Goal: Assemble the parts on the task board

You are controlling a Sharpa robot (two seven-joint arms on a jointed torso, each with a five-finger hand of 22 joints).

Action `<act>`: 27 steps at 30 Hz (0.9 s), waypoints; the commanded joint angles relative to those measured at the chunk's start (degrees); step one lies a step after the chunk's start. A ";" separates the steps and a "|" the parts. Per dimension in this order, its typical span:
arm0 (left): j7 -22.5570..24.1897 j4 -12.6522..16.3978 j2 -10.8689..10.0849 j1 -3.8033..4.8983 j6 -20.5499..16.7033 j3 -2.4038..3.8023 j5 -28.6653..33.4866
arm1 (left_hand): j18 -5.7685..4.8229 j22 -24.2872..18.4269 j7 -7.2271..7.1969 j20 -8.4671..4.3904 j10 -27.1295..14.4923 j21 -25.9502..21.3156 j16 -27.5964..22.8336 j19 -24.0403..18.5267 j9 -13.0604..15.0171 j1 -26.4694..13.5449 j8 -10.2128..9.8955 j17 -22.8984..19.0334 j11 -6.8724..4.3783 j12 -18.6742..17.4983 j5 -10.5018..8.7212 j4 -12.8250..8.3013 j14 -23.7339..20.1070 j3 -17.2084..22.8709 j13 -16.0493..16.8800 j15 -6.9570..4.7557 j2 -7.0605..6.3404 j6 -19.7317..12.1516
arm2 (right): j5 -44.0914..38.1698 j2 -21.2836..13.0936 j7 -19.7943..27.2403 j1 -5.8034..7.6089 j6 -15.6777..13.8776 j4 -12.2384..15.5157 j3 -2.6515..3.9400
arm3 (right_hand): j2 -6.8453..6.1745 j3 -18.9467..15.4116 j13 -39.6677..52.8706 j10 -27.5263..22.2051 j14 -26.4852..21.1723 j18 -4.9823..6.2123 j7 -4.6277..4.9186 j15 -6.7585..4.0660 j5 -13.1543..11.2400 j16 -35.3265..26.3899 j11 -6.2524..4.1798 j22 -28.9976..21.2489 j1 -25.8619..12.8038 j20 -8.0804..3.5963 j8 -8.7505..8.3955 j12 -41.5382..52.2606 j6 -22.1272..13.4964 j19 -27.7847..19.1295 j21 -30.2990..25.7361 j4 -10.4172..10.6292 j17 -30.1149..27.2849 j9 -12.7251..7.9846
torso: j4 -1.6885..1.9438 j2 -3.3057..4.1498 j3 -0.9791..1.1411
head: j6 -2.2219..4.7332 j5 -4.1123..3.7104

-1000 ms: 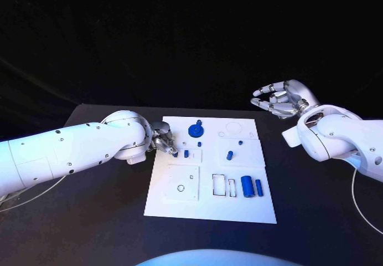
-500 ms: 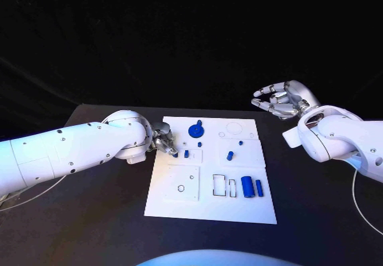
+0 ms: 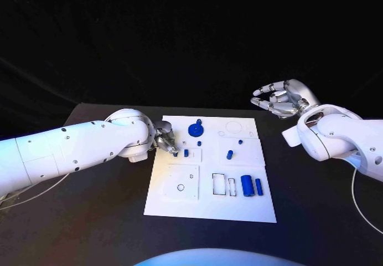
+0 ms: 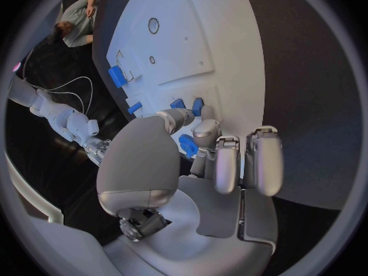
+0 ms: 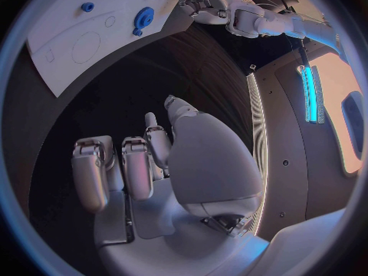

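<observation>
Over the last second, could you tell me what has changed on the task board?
Nothing visibly changed: the left hand keeps a small blue part at its fingers by the task board, and the right hand stays raised, holding nothing.

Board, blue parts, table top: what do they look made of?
Task board: looks like rigid matte white plastic; flat, even colour, crisp cut outlines, though painted metal isn't ruled out.
Blue gear and blue cylinder: probably moulded or printed plastic; uniform saturated blue, soft sheen.
Table: black and matte, no glare; material can't be told.
</observation>
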 commanded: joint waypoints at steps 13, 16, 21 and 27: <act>0.16 -0.67 0.79 0.00 3.17 -0.05 -0.03 | -0.82 3.21 -0.65 -0.50 0.79 0.16 0.20 0.88 0.95 -1.75 0.28 15.09 -0.27 0.13 3.81 -12.16 6.06 12.81 -0.11 -0.80 -0.72 0.81 | -0.40 -0.15 0.51 -0.02 0.29 0.13 0.01 | -0.12 0.34 2.12 -0.24 4.26 0.33 -0.22 -0.33 0.24 -0.23 -0.06 13.37 -0.45 -0.59 0.20 -0.30 0.17 4.43 -0.34 0.03 9.24 -0.06 | 0.04 -0.03 0.06 | -0.43 -0.23; 0.15 -0.92 0.89 0.01 2.81 -0.05 0.03 | -0.82 3.18 -0.67 -0.51 0.84 0.14 0.20 0.87 1.10 -2.18 0.32 15.09 -0.28 0.02 3.85 -11.94 6.06 12.56 -0.25 -0.81 -0.78 0.84 | -0.40 -0.14 0.54 -0.02 0.27 0.12 0.01 | -0.12 0.34 2.12 -0.24 4.26 0.33 -0.22 -0.33 0.24 -0.23 -0.06 13.37 -0.45 -0.59 0.20 -0.30 0.17 4.43 -0.34 0.03 9.24 -0.06 | 0.09 -0.02 0.01 | -0.50 -0.33; 0.19 -1.45 1.04 0.02 1.44 -0.04 0.48 | -0.83 3.19 -1.35 -0.61 0.99 0.05 0.20 0.86 1.99 -4.94 0.05 15.09 -0.66 -0.43 2.67 -9.49 6.06 7.59 -0.66 -1.10 -0.31 -0.28 | -0.39 -0.14 0.60 -0.02 0.24 0.11 0.01 | -0.13 0.35 2.06 -0.30 4.25 0.35 -0.22 -0.33 0.23 -0.26 -0.05 13.33 -0.47 -0.59 0.20 -0.38 0.16 4.39 -0.40 0.04 9.20 -0.07 | 0.08 -0.03 -0.03 | -0.39 -0.41; 0.23 -1.81 1.01 0.02 0.07 -0.04 0.77 | -0.81 3.04 -1.20 -0.66 0.64 -0.12 0.20 0.83 1.11 -10.08 -1.69 15.09 -0.48 -0.45 2.09 -3.52 6.06 0.91 -0.65 -0.97 -0.06 0.45 | -0.29 -0.16 0.80 -0.02 0.36 0.10 0.01 | -0.17 0.34 1.94 -0.41 4.22 0.39 -0.20 -0.33 0.21 -0.32 -0.03 13.24 -0.68 -0.59 0.20 -0.52 0.11 4.31 -0.54 0.14 9.09 -0.09 | 0.11 -0.06 -0.01 | -0.32 -0.38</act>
